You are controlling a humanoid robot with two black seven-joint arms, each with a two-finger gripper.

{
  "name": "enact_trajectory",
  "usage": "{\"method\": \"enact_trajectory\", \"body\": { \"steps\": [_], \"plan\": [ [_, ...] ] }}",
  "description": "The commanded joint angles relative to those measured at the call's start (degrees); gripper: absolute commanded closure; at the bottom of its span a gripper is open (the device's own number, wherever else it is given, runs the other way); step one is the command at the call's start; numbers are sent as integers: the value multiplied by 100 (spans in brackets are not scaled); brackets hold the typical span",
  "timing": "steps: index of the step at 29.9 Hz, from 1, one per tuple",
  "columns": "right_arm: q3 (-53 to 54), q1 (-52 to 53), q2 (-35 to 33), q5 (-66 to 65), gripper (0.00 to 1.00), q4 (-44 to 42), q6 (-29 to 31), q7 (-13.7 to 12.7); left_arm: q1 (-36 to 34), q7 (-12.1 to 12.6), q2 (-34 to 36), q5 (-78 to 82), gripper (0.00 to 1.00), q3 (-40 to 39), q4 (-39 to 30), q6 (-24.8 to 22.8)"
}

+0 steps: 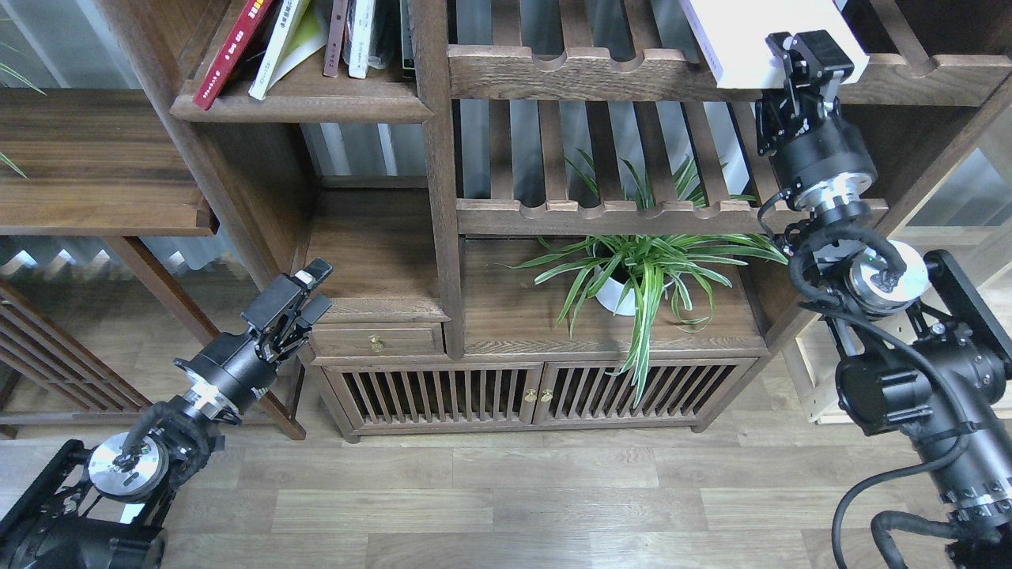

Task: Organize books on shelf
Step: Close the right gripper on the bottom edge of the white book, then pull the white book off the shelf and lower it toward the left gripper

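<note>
At the upper right of the frame, a thick pale lavender-white book (755,39) juts out over the notched front rail of a slatted shelf (585,73), its lower right corner pinched by the right gripper (814,55), whose arm rises from the lower right edge. Its top runs out of view. Across the frame at upper left, the solid dark-brown shelf (304,103) with the rounded front edge carries the other books: a dark red book (232,51) leaning to the right at the far left, a yellow-green book (288,43) leaning against it, and a few thin upright books (356,35) showing only their spines beside the bookcase's centre post. Both large paperbacks are cut off by the top edge. Below the slatted shelves, a spider plant in a white pot (632,276) sits on the cabinet top, its striped leaves drooping over the slatted doors (538,395) with brass knobs. A small drawer (375,341) sits just left of them. At lower left, the left gripper (296,296) hangs free in front of the drawer's left end, holding nothing; whether its fingers are pressed together or spread apart cannot be told. Wood-plank flooring (506,506) fills the bottom of the frame.
</note>
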Motion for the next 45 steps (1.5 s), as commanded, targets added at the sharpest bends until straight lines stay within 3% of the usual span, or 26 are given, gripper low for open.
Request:
{"method": "enact_trajectory", "body": {
  "steps": [1, 8, 17, 40, 45],
  "plan": [
    [-21, -2, -42, -32, 94, 1, -28, 17, 10, 0, 0, 0, 1, -9, 0, 0],
    [-12, -55, -60, -137, 89, 10, 7, 70, 10, 0, 0, -8, 1, -27, 0, 0],
    [-74, -256, -25, -199, 94, -8, 340, 105, 1, 0, 0, -17, 1, -18, -9, 0],
    [-477, -2057, -60, -489, 97, 62, 2499, 96, -17, 0, -53, -44, 1, 35, -26, 0],
    [-767, -2453, -51, -690, 97, 62, 2499, 96, 80, 0, -62, -87, 1, 184, -105, 0]
  ]
}}
